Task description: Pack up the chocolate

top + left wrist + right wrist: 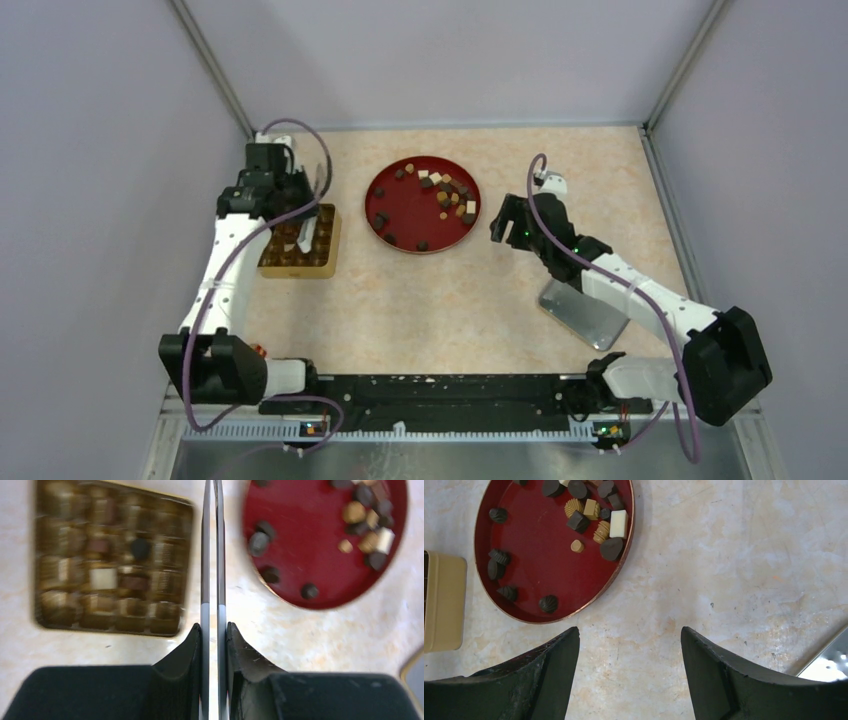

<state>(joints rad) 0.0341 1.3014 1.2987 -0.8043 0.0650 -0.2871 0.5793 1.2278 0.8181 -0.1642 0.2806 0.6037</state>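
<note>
The chocolate (445, 190) lies as several small dark, tan and white pieces on a round red plate (405, 215); it also shows in the left wrist view (367, 520) and the right wrist view (594, 515). A gold compartment tray (300, 243) holds a few pieces, among them a white one (103, 578). My left gripper (300, 190) hovers above the tray's far right corner, shut on metal tweezers (212, 555) whose tips run out of the left wrist view. My right gripper (629, 632) is open and empty, just right of the plate.
A silvery tin lid (583, 312) lies on the table at the right, under my right forearm; its corner shows in the right wrist view (831, 662). Grey walls close in the left, right and far sides.
</note>
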